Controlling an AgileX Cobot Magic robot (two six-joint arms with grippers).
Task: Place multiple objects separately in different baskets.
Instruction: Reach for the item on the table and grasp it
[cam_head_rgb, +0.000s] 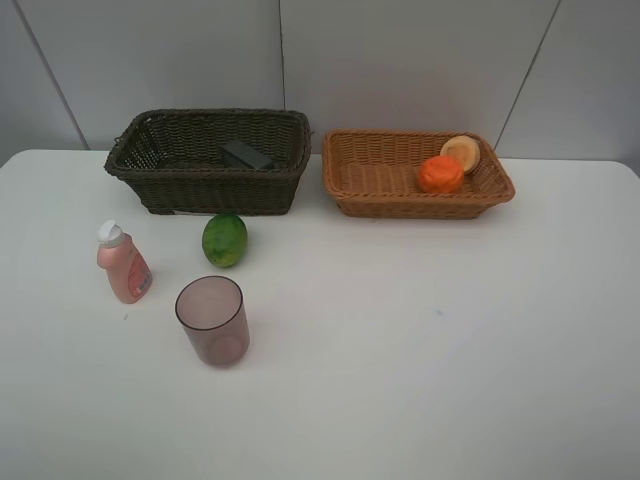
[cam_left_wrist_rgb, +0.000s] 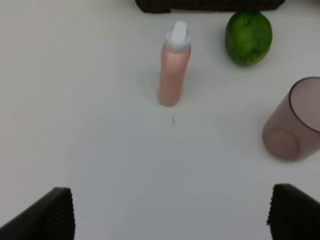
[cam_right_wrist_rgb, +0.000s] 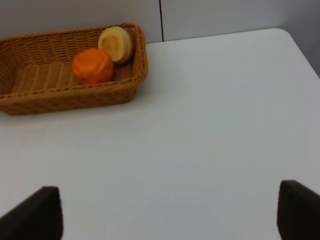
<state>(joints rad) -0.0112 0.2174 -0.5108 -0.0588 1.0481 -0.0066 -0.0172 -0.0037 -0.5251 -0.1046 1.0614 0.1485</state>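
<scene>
A: What stands on the table?
B: One bottle, one green fruit and one cup, just before the dark basket. The tan basket holds an orange and a pale fruit.
A: How will they handle?
B: The bottle looks light and slippery, so take its middle. The left gripper and right gripper gape, empty.

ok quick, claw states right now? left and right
Left claw: open, holding nothing.
Right claw: open, holding nothing.
</scene>
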